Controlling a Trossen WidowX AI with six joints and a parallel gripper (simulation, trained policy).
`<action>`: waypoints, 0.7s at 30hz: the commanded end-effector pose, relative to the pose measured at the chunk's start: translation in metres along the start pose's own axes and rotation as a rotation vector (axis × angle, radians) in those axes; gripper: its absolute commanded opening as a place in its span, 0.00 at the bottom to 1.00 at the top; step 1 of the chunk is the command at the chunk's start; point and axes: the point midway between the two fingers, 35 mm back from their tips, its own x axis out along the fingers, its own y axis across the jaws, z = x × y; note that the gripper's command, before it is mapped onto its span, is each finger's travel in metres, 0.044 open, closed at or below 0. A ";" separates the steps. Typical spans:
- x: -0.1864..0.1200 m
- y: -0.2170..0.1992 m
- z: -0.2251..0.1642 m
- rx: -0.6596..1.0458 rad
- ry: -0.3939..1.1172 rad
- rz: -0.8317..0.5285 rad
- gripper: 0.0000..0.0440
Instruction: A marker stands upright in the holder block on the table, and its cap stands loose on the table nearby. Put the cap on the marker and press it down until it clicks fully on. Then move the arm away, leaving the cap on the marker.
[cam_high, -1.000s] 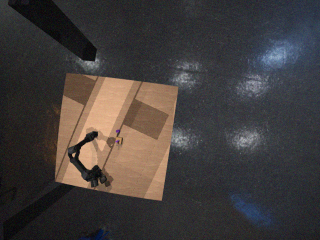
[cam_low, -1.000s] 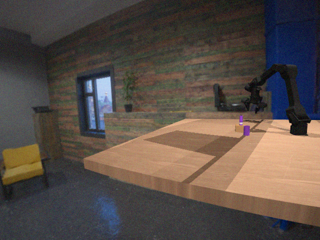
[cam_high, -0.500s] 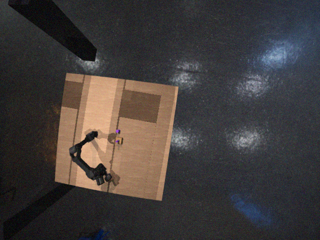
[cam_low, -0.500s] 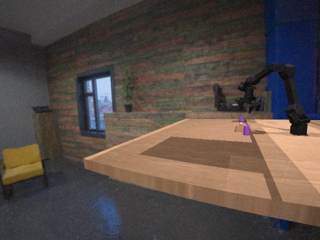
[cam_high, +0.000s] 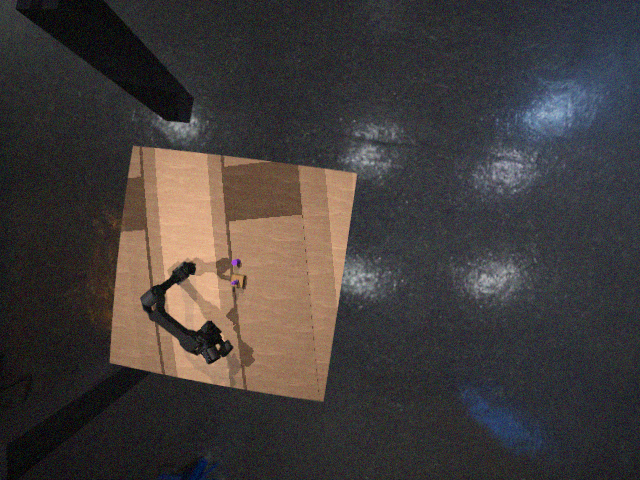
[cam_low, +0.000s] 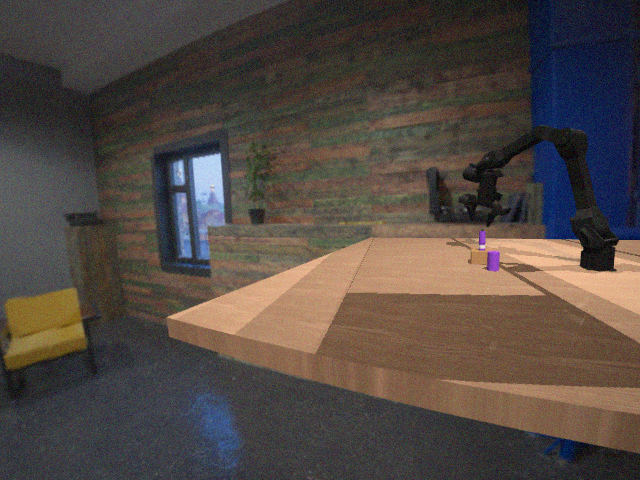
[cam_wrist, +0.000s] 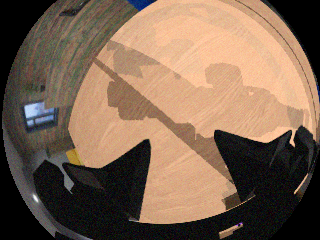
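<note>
the arm is bent, its open gripper (cam_high: 225, 348) (cam_low: 488, 217) (cam_wrist: 183, 139) pointing down

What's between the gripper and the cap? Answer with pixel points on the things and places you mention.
In the top view, the block (cam_high: 244, 279) (cam_low: 477, 257) (cam_wrist: 228, 232) lies between them, with the marker (cam_high: 235, 282) (cam_low: 482, 238) (cam_wrist: 240, 225) standing in it.

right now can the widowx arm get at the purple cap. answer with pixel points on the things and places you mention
Probably yes: the gripper (cam_high: 223, 347) (cam_low: 485, 214) (cam_wrist: 183, 139) is open and holds nothing, and the cap (cam_high: 236, 262) (cam_low: 493, 261) stands loose, though the marker's holder block (cam_high: 240, 281) (cam_low: 478, 256) sits close beside it.
</note>
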 end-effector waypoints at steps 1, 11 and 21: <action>-0.002 0.002 -0.013 -0.002 0.006 -0.005 0.72; -0.012 0.004 -0.052 -0.023 0.038 -0.012 0.73; -0.021 0.002 -0.091 -0.049 0.071 -0.027 0.73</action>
